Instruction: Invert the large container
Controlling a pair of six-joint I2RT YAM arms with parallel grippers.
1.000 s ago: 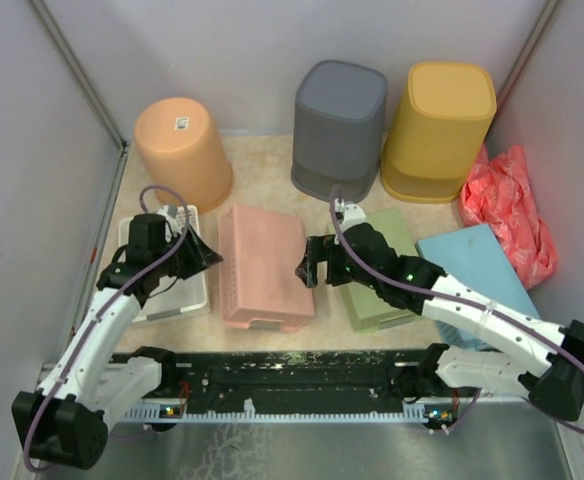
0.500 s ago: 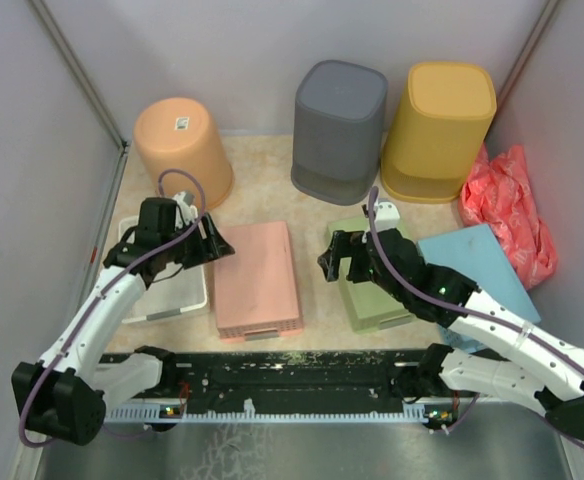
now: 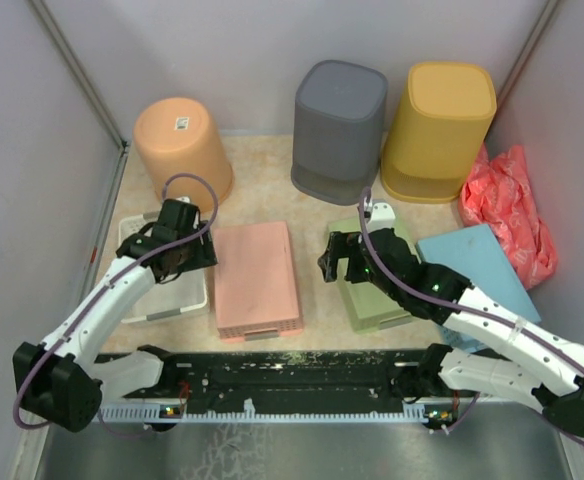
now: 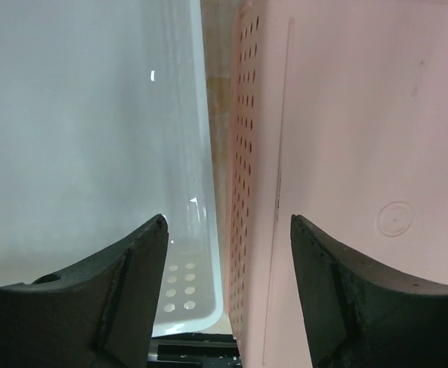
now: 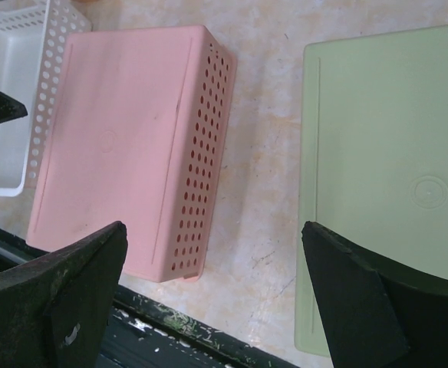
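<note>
I logged, left of the pink container [image 3: 257, 275], the white basket [image 3: 184, 292], with my left gripper [image 4: 228, 220] unclenched and empty over the gap between them. The pink container lay flat, base up. Right of it hung my right gripper [image 5: 212, 227], jaws wide and empty, then the green container [image 5: 385, 176].

free: bare strip of table [image 3: 315, 305] between pink perforated plastic basket [image 3: 257, 275] and green flat plastic container [image 3: 377, 290] | narrow: gap between pink basket and white perforated plastic basket [image 3: 167, 295] | back edge: grey upturned plastic bin [image 3: 339, 125]
</note>
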